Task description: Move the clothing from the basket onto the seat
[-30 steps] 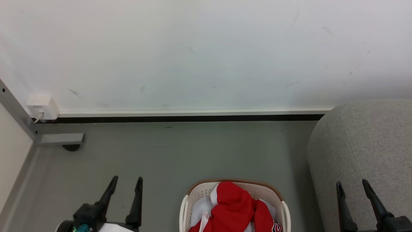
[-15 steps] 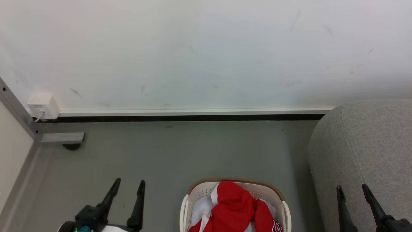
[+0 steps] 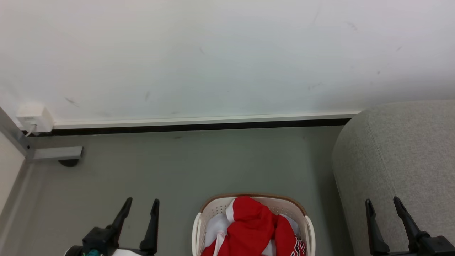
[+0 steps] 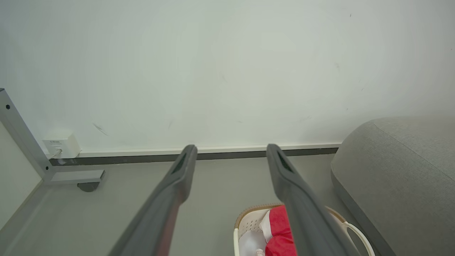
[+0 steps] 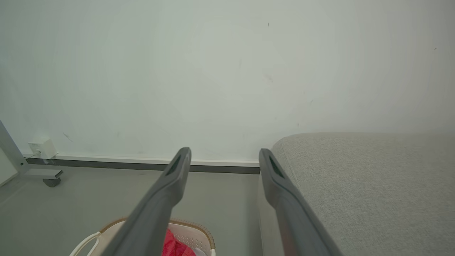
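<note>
One basket stands on the grey floor, near the one grey seat with a strip of floor between them; in it lies one red piece of clothing, heaped over one white cloth; two grippers are raised, each with two dark fingers spread wide and holding nothing; the left gripper hangs over floor left of the basket; the right gripper is seen against the seat; one white box sits low on the wall.
</note>
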`<state>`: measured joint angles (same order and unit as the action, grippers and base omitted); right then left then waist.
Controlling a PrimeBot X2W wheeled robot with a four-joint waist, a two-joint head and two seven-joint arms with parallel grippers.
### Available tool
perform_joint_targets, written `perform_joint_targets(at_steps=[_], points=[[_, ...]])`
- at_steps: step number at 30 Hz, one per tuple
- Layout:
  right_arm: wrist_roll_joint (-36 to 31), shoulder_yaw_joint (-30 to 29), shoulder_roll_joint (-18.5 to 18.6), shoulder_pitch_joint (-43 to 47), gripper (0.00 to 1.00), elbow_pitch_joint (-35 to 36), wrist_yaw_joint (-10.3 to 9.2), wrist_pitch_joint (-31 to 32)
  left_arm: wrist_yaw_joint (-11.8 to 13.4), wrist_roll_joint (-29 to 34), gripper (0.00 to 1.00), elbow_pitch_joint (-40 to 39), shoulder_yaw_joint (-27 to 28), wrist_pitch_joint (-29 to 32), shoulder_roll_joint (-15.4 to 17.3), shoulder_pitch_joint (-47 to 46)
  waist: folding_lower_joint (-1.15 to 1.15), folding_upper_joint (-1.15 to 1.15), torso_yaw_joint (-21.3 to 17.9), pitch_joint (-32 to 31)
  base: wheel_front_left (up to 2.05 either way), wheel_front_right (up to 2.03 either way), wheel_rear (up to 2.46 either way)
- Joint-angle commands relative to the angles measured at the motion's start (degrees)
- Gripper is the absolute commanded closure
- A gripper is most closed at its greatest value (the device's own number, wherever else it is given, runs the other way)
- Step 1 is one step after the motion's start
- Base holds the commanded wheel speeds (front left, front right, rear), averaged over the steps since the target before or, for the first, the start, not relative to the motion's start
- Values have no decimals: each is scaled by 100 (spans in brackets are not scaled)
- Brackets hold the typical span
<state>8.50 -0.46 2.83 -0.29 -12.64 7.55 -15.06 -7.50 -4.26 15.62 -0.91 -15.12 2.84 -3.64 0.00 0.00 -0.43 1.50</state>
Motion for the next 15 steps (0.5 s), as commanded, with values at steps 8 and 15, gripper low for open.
perform_joint_targets(at_steps=[8, 15], points=[[132, 140, 8, -371, 0, 356, -12, -10, 4, -170, 0, -49, -286, -4, 165, -459, 0, 0, -449, 632, 0, 0, 0], [366, 376, 8, -839, 0, 767, -12, -9, 6, -257, 0, 167, -924, -4, 498, -1132, 0, 0, -868, 1486, 0, 0, 0]])
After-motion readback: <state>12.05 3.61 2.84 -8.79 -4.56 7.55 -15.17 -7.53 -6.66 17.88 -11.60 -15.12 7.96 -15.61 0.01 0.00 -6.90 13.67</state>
